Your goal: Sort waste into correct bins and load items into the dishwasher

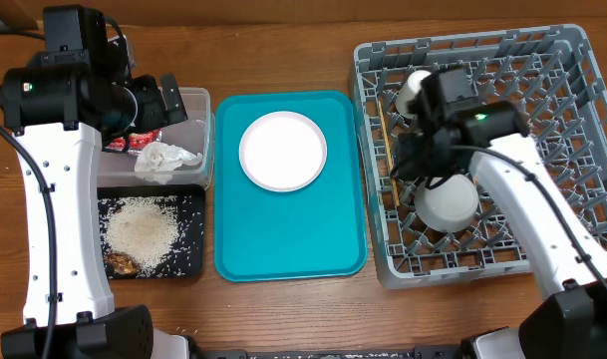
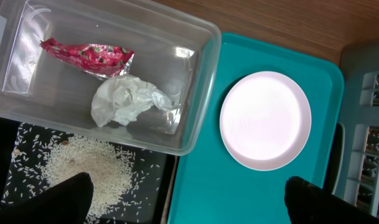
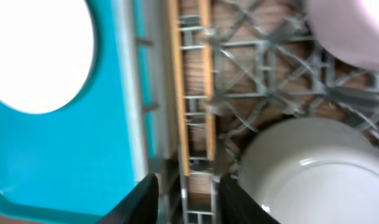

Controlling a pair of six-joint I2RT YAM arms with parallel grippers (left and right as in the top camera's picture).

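Thin wooden chopsticks (image 3: pixel 180 93) lie along the left side of the grey dishwasher rack (image 1: pixel 572 60). My right gripper (image 3: pixel 189 199) is open over them, its jaws apart and not touching them. A white bowl (image 1: pixel 448 202) and a white cup (image 1: pixel 415 88) sit in the rack. The pale plate (image 1: pixel 283 150) rests on the teal tray (image 1: pixel 283 239). My left gripper (image 2: pixel 189 202) hangs open and empty above the clear tub (image 2: pixel 195 81), which holds the red wrapper (image 2: pixel 86 55) and white napkin (image 2: pixel 130 99). Rice (image 2: pixel 83 165) lies in the black tray (image 2: pixel 149 186).
A pale pinkish rounded dish (image 3: pixel 351 31) shows in the rack beyond the white bowl (image 3: pixel 301 168). Brown scraps (image 1: pixel 122 263) sit at the black tray's near left corner. The right arm crosses over the rack's middle.
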